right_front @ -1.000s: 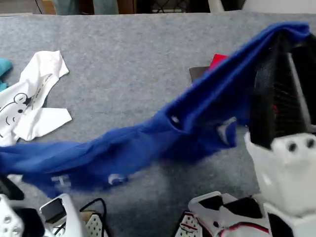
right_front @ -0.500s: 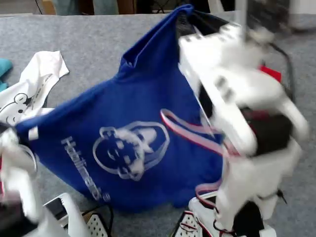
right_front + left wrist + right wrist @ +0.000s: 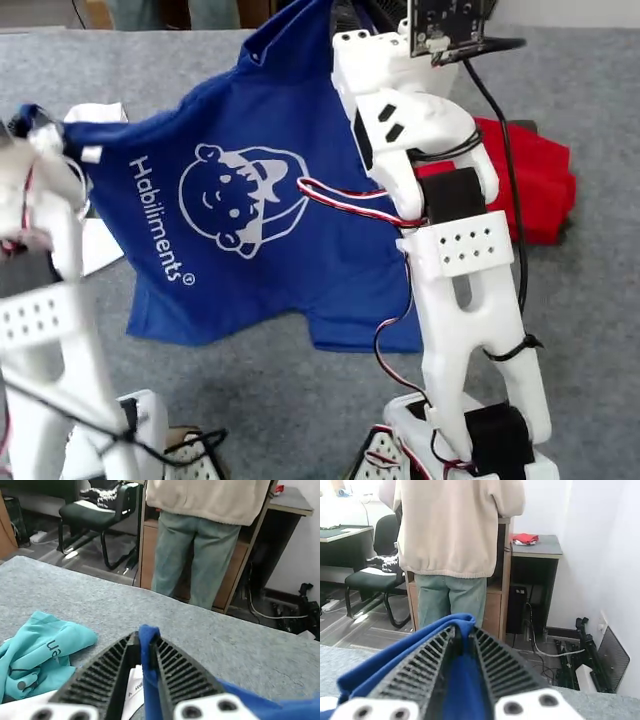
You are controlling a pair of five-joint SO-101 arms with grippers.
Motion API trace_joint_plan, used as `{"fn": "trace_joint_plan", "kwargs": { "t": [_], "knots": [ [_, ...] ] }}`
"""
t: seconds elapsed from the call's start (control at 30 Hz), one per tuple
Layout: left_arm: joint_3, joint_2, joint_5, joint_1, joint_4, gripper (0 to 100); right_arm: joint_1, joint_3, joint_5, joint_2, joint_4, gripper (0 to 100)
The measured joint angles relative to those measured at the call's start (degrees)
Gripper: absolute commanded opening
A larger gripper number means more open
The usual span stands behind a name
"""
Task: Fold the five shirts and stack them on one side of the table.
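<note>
**While the left pincer (image 3: pixel 35 125) and the right pincer (image 3: pixel 335 15) each clamp an edge, the blue cotton shirt (image 3: pixel 250 230) hangs spread between them**

As the high view shows it, the blue cotton shirt with its white cartoon-face print is stretched out, print upward, over the grey felt-covered table (image 3: pixel 600 350). The held edge runs from the left pincer across to the right pincer, and the body falls away below both toward the arm bases. Whether the hem touches the table cannot be told. A folded red shirt (image 3: pixel 530 185) lies on the far side of the right arm, and a white printed shirt (image 3: pixel 100 115) lies just beside the left pincer.

In the left wrist view, the left pincer (image 3: pixel 145 635) is closed on a fold of the blue cotton shirt (image 3: pixel 148 680), pinched between its ribbed jaws. A bunched teal shirt (image 3: pixel 40 650) rests on the table near it, with the white printed shirt (image 3: pixel 132 690) just under the jaws.

In the right wrist view, the right pincer (image 3: pixel 462 627) is likewise closed on a ridge of the blue cotton shirt (image 3: pixel 395 665), which drapes away beneath it.

The coming move, likely laying the shirt flat, turns on this: the cloth lies below and between the pincers, its long axis running along the held edge to the hem, with neither arm nearer since both hold it.
</note>
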Motion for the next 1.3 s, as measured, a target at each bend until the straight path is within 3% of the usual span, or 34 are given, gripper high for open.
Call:
{"fn": "trace_joint_plan", "kwargs": {
  "t": [0.2, 0.47, 0.63, 0.9, 1.07, 1.3],
  "knots": [
    [-7.56, 7.3, 0.0, 0.09, 9.67, 3, 2.11, 0.0, 0.0, 2.73, 2.37, 1.3],
    [-4.13, 7.65, 0.18, 0.09, 22.59, 3, 6.95, 0.18, 0.88, 9.14, 14.51, 1.3],
    [3.87, 7.65, -1.85, 3.25, 24.18, 3, 8.44, 0.18, 10.81, 13.89, 20.4, 1.3],
    [22.07, -1.32, -12.22, 10.9, 24.18, 3, 6.07, 5.01, 37.45, 15.47, 40.35, 1.3],
    [27.87, -13.01, -14.68, 12.04, 30.77, 3, 6.24, 15.65, 41.49, 10.11, 43.69, 1.3],
    [31.56, -28.84, -16.88, 12.04, 40.88, 3, 7.38, 36.31, 43.6, -10.37, 41.67, 1.3]
  ]
}}
